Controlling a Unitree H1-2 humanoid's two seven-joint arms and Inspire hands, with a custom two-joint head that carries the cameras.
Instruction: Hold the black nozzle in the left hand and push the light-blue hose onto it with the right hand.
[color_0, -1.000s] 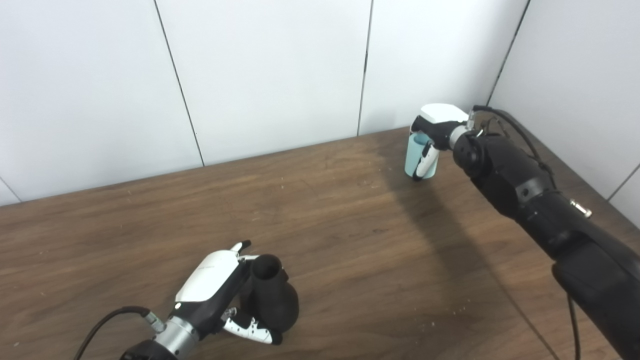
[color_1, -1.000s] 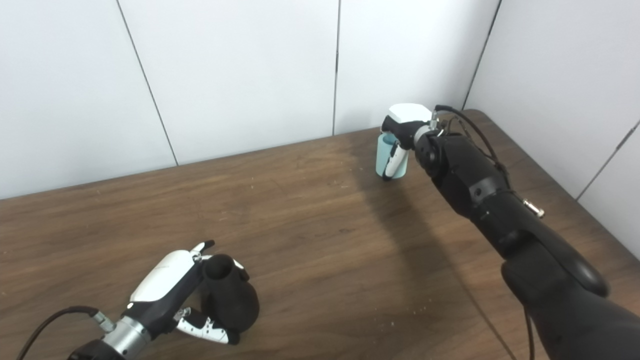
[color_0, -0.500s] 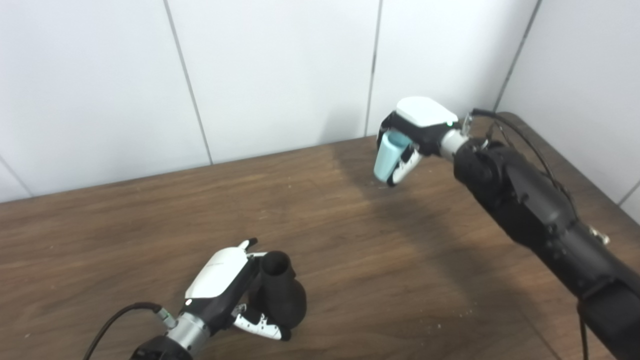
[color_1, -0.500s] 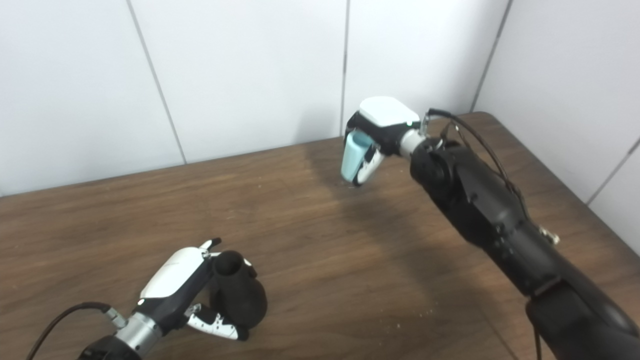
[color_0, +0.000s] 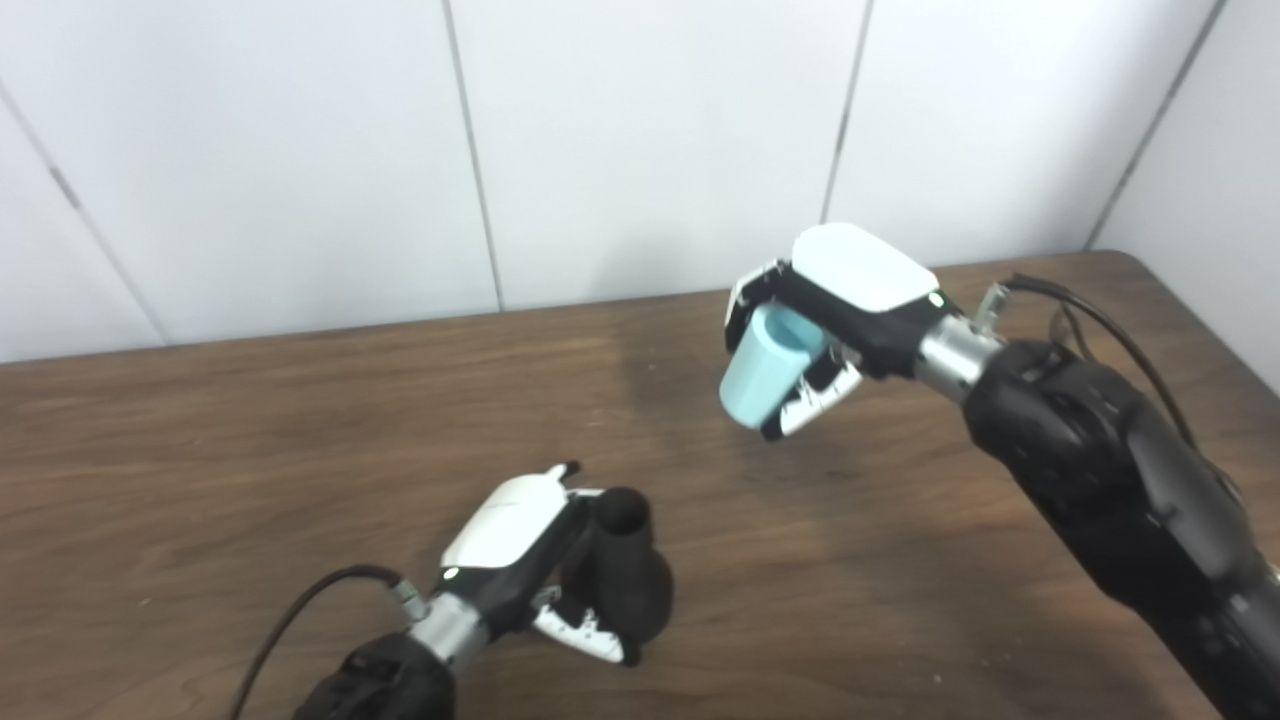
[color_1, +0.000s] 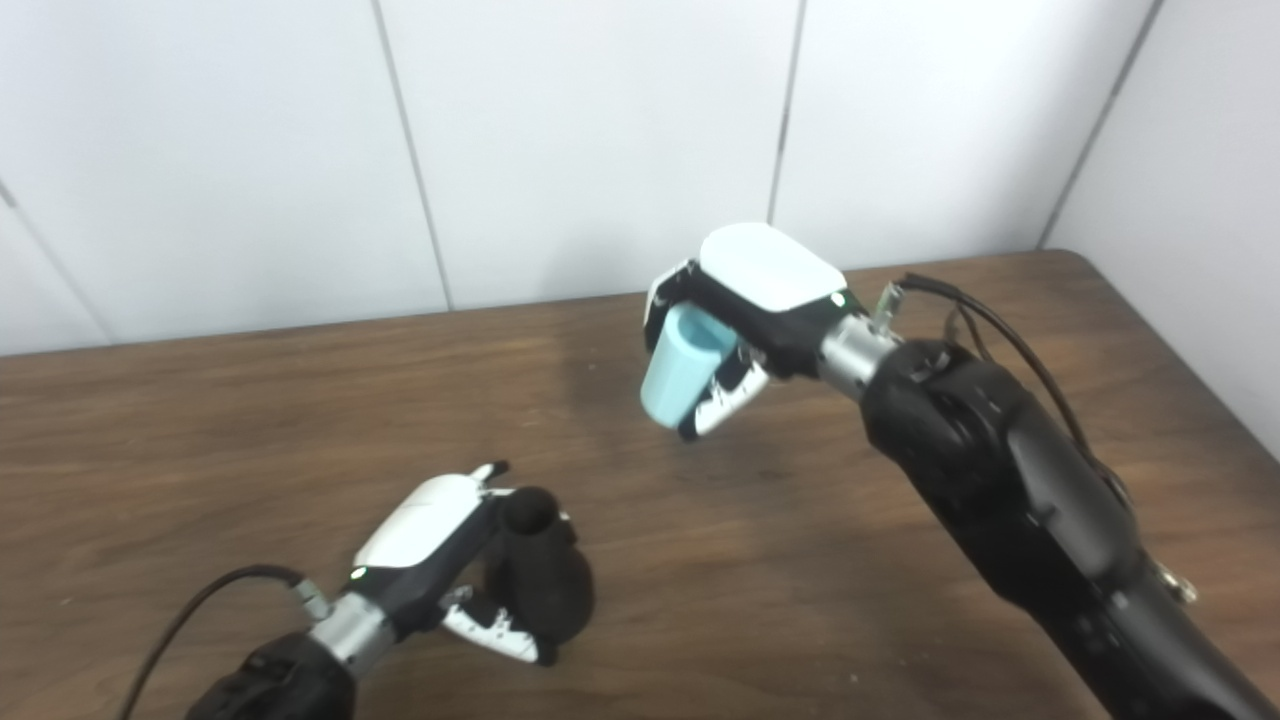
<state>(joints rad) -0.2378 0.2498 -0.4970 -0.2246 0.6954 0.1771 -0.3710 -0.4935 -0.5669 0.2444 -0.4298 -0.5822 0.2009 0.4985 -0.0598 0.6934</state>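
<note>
Where the left hand (color_0: 510, 545) grips, black nozzle (color_0: 625, 585) visible.

Bare table (color_0: 300, 400) lies between the black nozzle (color_0: 625, 585) and the light-blue hose (color_0: 762, 378) (held aloft, well apart).

L hand (color_0: 520, 545) low, fingers part open, R hand (color_0: 840, 310) raised, fingers clenched
</note>
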